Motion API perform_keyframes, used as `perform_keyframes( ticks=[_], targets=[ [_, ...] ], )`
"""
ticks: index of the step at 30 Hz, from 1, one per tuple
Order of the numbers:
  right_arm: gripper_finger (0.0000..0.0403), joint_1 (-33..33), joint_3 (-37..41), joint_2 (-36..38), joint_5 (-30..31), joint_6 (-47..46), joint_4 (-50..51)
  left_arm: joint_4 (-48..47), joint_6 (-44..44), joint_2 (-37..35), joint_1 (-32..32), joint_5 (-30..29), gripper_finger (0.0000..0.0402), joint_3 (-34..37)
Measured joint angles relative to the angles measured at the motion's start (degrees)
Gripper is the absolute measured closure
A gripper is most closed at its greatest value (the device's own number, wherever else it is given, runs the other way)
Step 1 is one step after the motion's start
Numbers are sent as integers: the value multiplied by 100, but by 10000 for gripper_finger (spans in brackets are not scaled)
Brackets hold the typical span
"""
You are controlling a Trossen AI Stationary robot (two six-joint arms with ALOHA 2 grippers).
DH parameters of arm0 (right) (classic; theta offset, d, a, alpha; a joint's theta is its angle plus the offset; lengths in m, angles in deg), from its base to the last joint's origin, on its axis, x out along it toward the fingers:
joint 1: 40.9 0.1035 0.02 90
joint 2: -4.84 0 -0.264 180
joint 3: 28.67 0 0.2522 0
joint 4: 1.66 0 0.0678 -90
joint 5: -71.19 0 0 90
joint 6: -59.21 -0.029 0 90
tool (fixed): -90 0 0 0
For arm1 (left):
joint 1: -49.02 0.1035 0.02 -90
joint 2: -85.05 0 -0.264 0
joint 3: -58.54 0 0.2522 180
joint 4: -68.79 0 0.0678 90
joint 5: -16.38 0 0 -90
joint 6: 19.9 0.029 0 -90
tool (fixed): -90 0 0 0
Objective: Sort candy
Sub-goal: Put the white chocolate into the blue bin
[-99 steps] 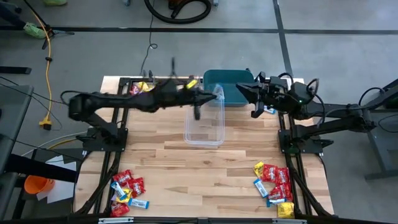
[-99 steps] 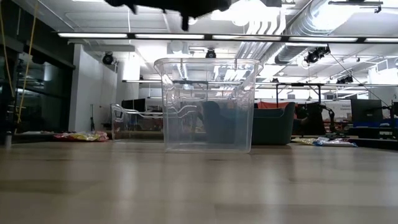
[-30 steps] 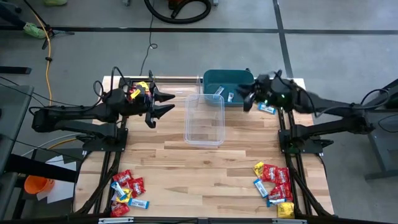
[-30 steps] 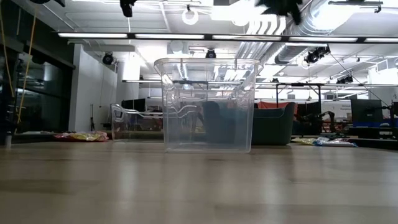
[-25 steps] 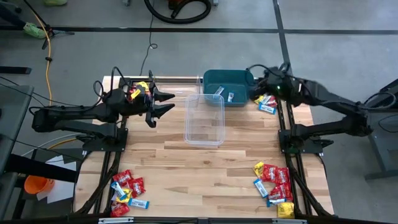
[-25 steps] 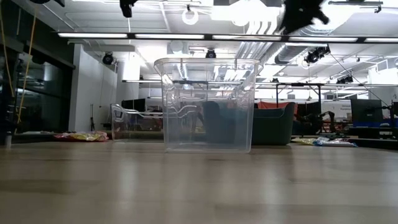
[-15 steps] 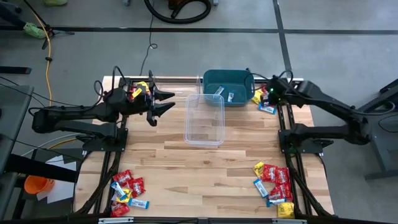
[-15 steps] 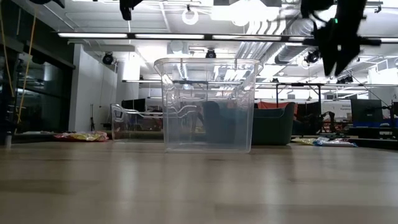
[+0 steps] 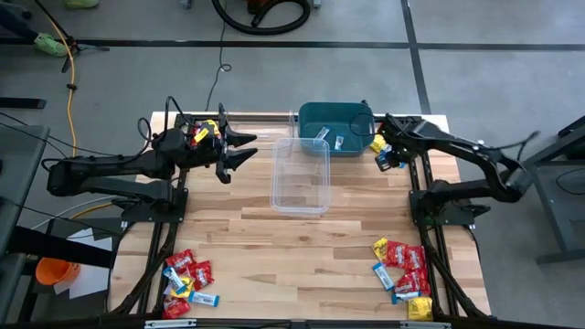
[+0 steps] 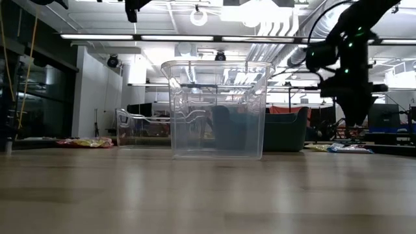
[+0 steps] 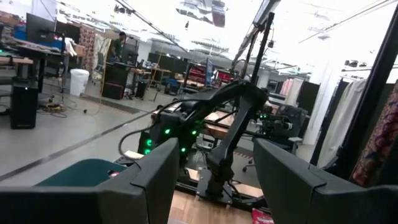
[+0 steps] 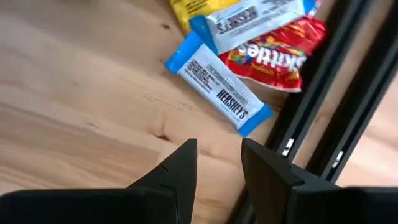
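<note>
Candy lies in heaps at the table's corners: far right (image 9: pixel 382 146), near right (image 9: pixel 402 272), near left (image 9: pixel 187 279) and far left (image 9: pixel 207 127). My right gripper (image 9: pixel 389 157) points down over the far-right heap, open, with nothing between its fingers. Its wrist view shows a light blue packet (image 12: pixel 217 92), a red packet (image 12: pixel 273 53) and a yellow one (image 12: pixel 199 9) flat on the wood just beyond my right gripper (image 12: pixel 219 163). My left gripper (image 9: pixel 241 151) hangs level above the far left, open and empty, its fingers (image 11: pixel 155 180) wide apart.
A clear plastic tub (image 9: pixel 301 175) stands mid-table. Behind it is a teal bin (image 9: pixel 336 121) with two light blue packets (image 9: pixel 322 134) inside. A black frame rail (image 12: pixel 323 124) runs close beside the far-right heap. Bare wood lies between tub and near edge.
My right gripper has swung from beside the teal bin toward the table's right edge, tipped from nearly level to pointing down, and sunk toward the far-right candy heap.
</note>
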State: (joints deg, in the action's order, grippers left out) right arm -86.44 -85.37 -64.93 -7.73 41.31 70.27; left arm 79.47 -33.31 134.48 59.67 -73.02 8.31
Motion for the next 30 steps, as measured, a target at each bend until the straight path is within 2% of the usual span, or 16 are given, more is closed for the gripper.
perform_keyframes(
  ticks=[7, 19, 25, 30],
  targets=[
    [281, -34, -4, -893, 194, 1182, -255, 2, -3, 0, 0, 1, 206, 0],
    [281, -34, -8, -1910, 776, 1542, -477, 10, -2, 0, 0, 2, 206, -4],
    [281, -34, -13, -2115, 890, 1606, -823, 124, -2, 0, 0, 2, 206, -4],
    [281, -32, -13, -2177, 905, 2052, -973, 141, -2, 0, 0, 2, 206, -7]
  ],
)
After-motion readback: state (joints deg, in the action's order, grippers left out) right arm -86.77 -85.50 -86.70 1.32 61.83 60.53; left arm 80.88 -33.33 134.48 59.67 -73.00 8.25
